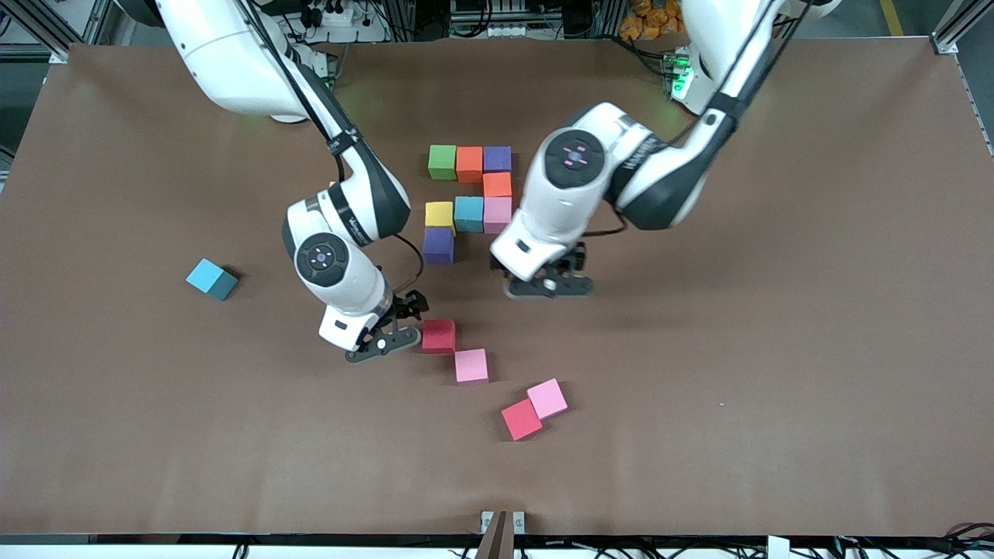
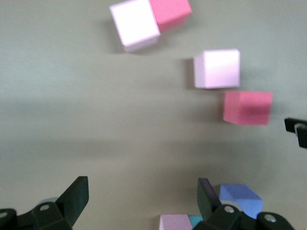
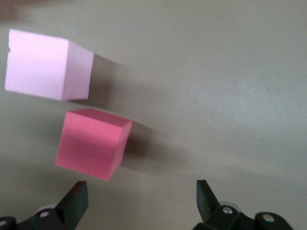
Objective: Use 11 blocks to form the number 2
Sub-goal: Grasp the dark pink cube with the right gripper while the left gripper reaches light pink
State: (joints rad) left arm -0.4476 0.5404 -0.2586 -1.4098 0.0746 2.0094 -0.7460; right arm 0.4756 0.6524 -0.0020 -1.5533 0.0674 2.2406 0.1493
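Note:
Several blocks form part of the number 2: green [image 1: 442, 161], orange [image 1: 469, 164] and purple [image 1: 497, 158] in a row, then orange [image 1: 497, 185], pink [image 1: 497, 214], light blue [image 1: 468, 213], yellow [image 1: 439, 213] and purple [image 1: 438, 244]. My right gripper [image 1: 386, 340] [image 3: 141, 191] is open and empty, low beside a loose red block [image 1: 439, 335] [image 3: 93, 143]. A pink block [image 1: 470, 366] [image 3: 48, 64] lies next to it. My left gripper [image 1: 547, 286] [image 2: 143, 191] is open and empty over bare table beside the figure's pink block [image 2: 175, 223].
A pink block [image 1: 547, 397] [image 2: 134, 24] and a red block [image 1: 521, 420] [image 2: 170, 12] touch each other nearer the front camera. A lone light blue block [image 1: 211, 279] lies toward the right arm's end of the brown table [image 1: 776, 349].

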